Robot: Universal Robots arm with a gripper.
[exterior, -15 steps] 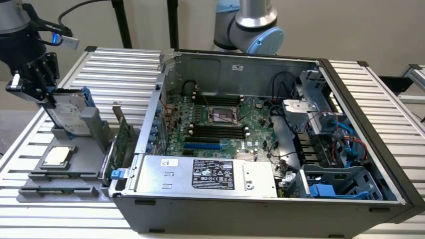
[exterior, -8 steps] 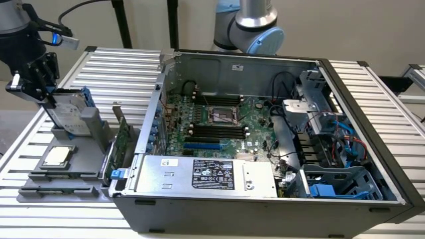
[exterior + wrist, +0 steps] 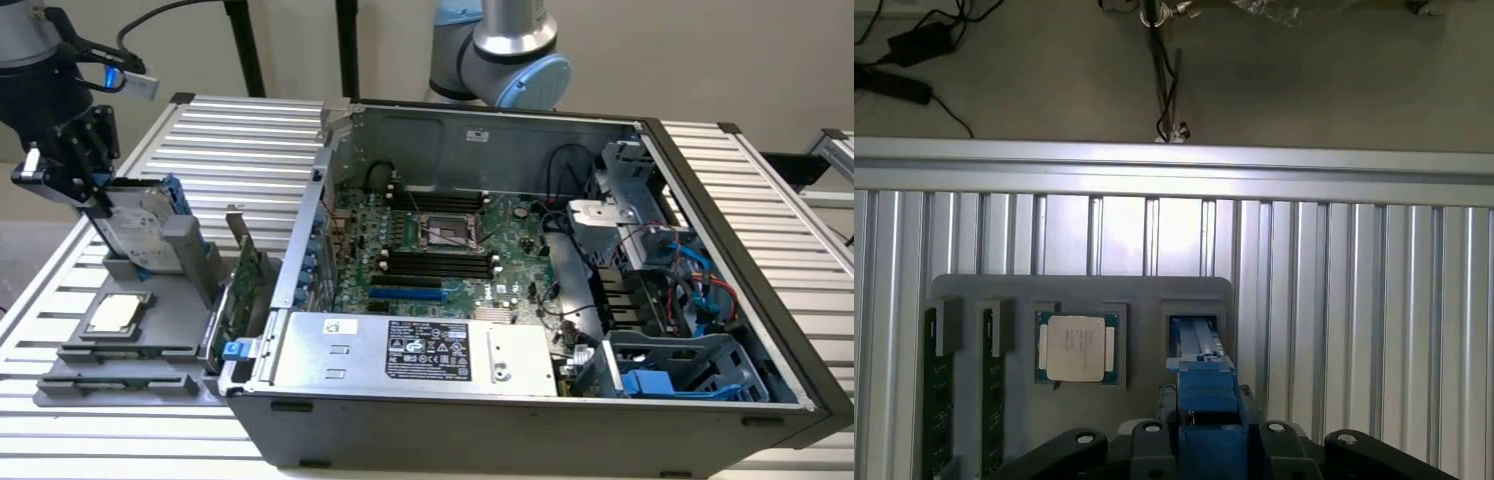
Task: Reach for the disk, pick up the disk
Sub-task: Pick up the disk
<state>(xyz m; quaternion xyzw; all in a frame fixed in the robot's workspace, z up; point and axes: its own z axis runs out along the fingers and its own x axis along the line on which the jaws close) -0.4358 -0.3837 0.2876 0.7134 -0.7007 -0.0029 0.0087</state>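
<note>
Blue plastic frames the disk point(image 3: 144, 228), which stands on edge in the grey tray point(image 3: 80, 380) at the exterior view's left of the surface point(image 3: 254, 130). The pincer point(image 3: 102, 200) looks clenched on its top edge. Likely stiff, fairly heavy and shock-sensitive; best held by the carrier's sides.

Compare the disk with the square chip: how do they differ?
The disk stands on edge, tilted; the chip lies flat. The disk is larger and blue-framed; the chip is smaller and green-edged. The gripper is at the disk, not the chip. Both are silver-faced.
</note>
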